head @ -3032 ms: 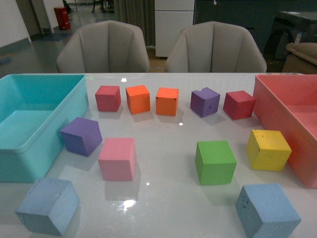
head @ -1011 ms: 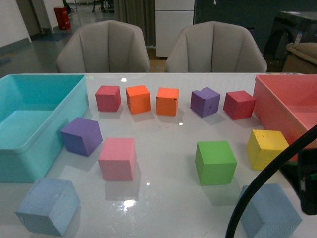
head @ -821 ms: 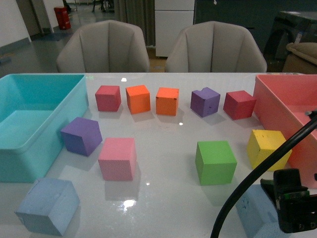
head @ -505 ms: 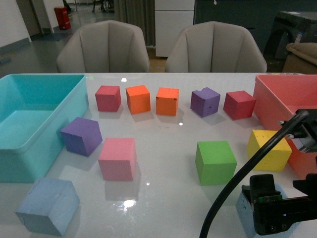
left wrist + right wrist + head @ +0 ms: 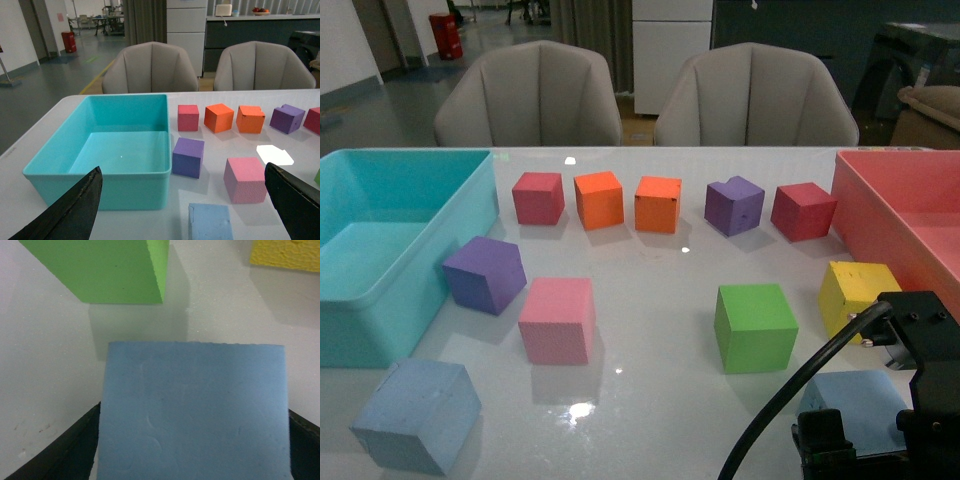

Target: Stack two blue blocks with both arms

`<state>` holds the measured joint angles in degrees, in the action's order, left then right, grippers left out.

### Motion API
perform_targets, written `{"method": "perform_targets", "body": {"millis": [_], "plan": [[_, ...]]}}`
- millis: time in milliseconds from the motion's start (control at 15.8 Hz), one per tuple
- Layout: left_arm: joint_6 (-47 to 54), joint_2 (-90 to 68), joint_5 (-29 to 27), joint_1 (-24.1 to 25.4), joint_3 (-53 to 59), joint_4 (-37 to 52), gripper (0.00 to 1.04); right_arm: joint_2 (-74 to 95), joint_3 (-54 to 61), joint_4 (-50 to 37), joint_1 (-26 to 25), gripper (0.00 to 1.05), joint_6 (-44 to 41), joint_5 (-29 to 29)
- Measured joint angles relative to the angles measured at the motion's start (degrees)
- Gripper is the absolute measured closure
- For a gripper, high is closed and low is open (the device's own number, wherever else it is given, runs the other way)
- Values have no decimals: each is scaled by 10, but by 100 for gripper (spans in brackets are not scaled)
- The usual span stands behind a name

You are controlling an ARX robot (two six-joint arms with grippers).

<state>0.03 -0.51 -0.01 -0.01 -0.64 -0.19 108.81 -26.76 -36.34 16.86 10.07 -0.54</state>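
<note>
No text, label, brand, number or sign can be read in any view. Red bin (image 5: 445,36) far back on the floor at 11 o'clock: any marking too small to tell.

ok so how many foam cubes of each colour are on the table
pale blue foam cubes: 2
purple foam cubes: 2
red foam cubes: 2
orange foam cubes: 2
pink foam cube: 1
green foam cube: 1
yellow foam cube: 1
total: 11
</note>
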Motion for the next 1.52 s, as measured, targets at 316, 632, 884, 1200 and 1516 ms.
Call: {"method": "perform_targets", "body": {"millis": [316, 632, 884, 1200, 1516], "plan": [[0, 0, 0, 0, 0, 0, 7, -37, 33, 0, -13, 53, -1, 8], [0, 0, 0, 0, 0, 0, 7, -129, 47, 54, -27, 59, -7, 25], [0, 0, 0, 0, 0, 0, 7, -225, -41, 148, -18, 61, -7, 30], [0, 0, 0, 0, 0, 0, 7, -45, -281, 211, 47, 61, 6, -4], [0, 0, 0, 0, 0, 0, 7, 167, -536, 322, 72, 61, 41, -18]]}}
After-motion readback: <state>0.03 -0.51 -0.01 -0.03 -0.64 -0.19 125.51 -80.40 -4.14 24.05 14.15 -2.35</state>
